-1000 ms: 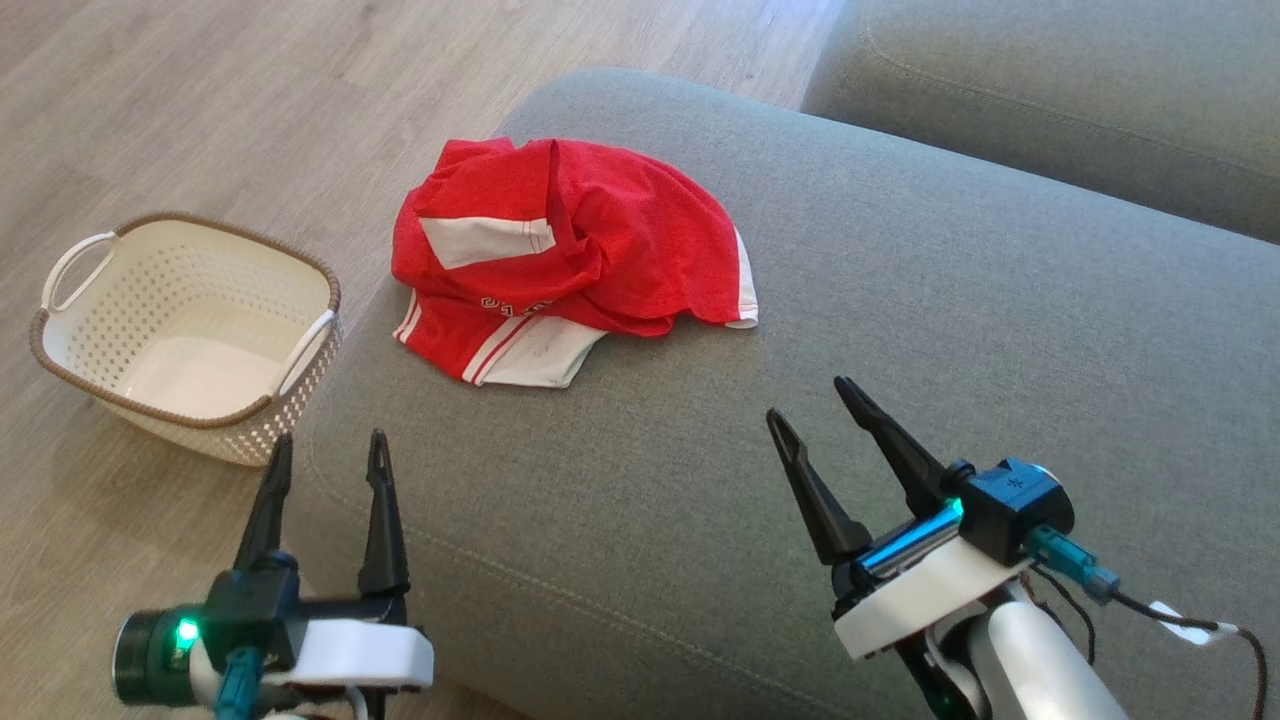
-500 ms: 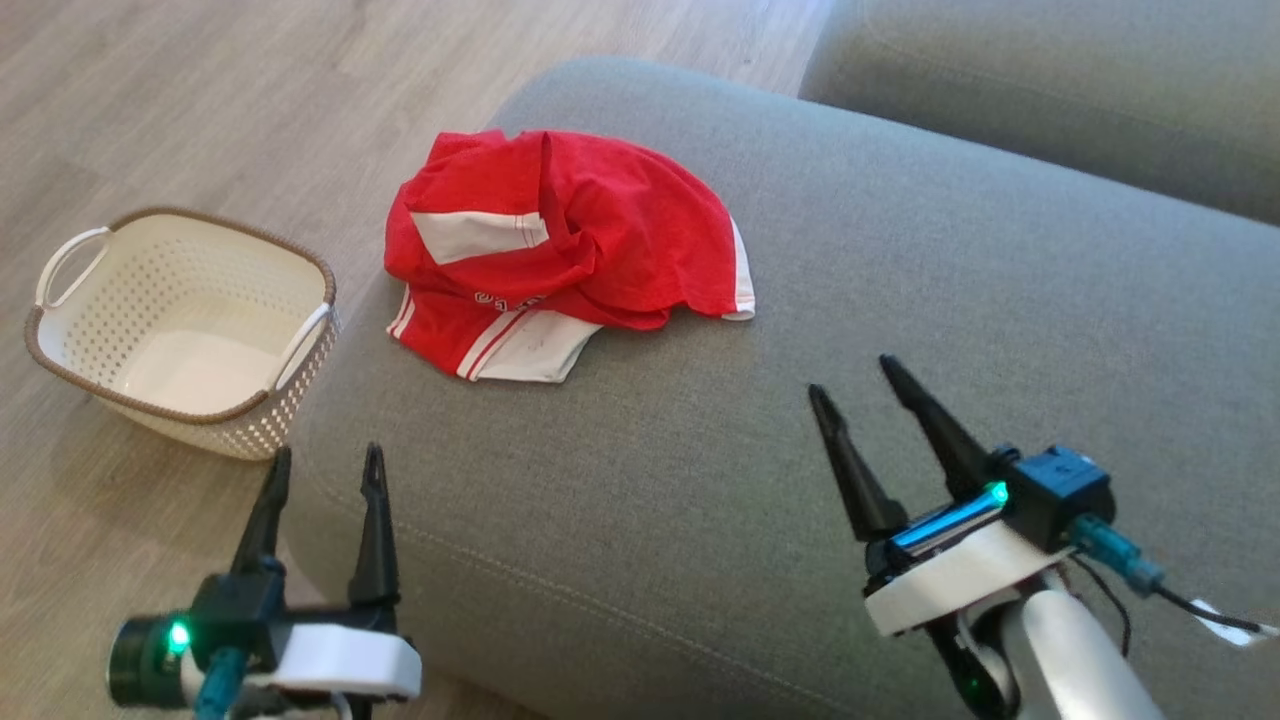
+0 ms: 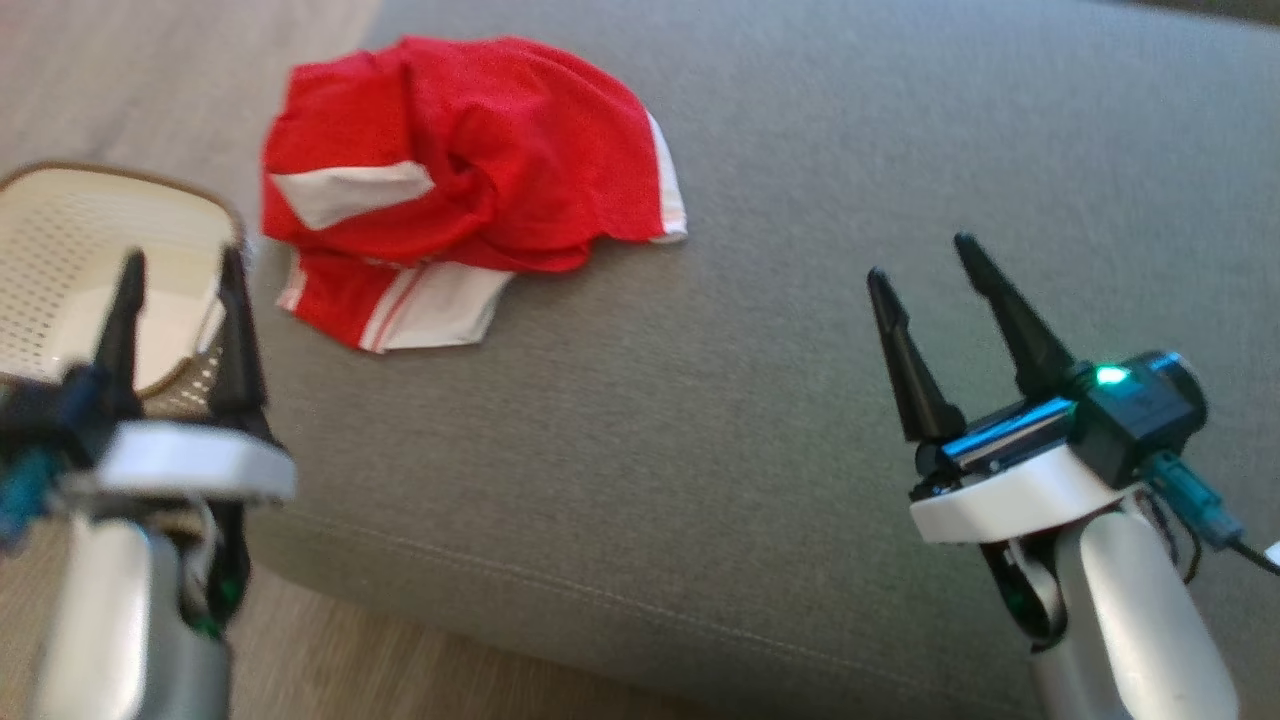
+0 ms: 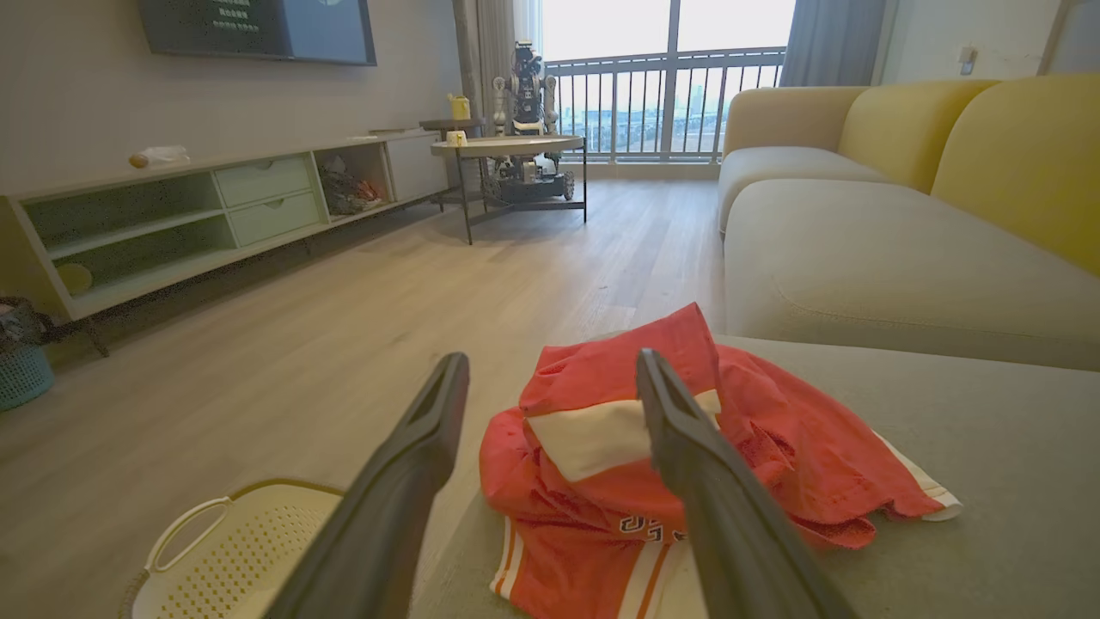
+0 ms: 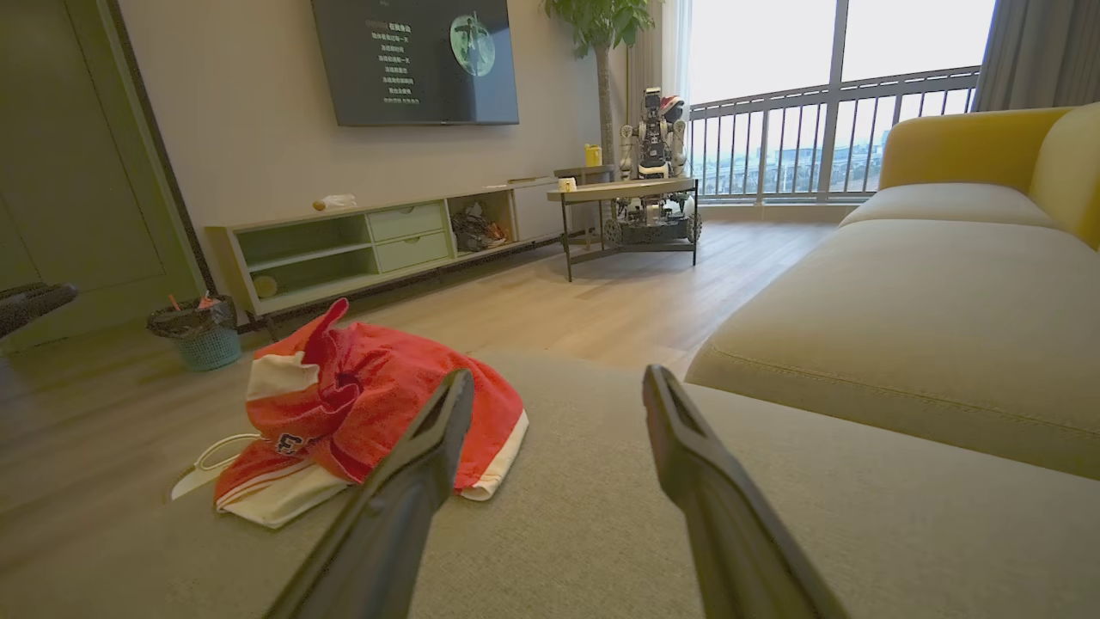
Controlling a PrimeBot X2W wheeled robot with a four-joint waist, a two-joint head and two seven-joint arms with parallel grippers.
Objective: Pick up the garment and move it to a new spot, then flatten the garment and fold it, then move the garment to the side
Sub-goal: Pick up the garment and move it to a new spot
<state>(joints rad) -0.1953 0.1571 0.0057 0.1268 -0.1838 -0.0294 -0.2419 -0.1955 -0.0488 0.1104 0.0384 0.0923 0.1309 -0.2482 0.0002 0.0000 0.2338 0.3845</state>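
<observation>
A crumpled red garment [image 3: 460, 180] with white panels and stripes lies bunched near the far left corner of a grey sofa cushion [image 3: 760, 400]. It also lies ahead in the left wrist view [image 4: 773, 456] and at the left of the right wrist view [image 5: 361, 404]. My left gripper [image 3: 180, 268] hovers open at the cushion's left edge, short of the garment, with nothing between its fingers. My right gripper [image 3: 922, 256] stands open above the cushion's right part, well to the right of the garment, and holds nothing.
A cream perforated basket [image 3: 60, 230] stands on the wooden floor left of the cushion, right behind my left gripper, and its rim [image 4: 215, 533] is in the left wrist view too. More sofa seats [image 5: 902, 301] rise beyond. A low table [image 5: 619, 193] and a shelf unit stand far off.
The head camera has tipped down and right, so the whole picture shifted. Both grippers now reach farther forward, closer to the garment. The garment lies as before.
</observation>
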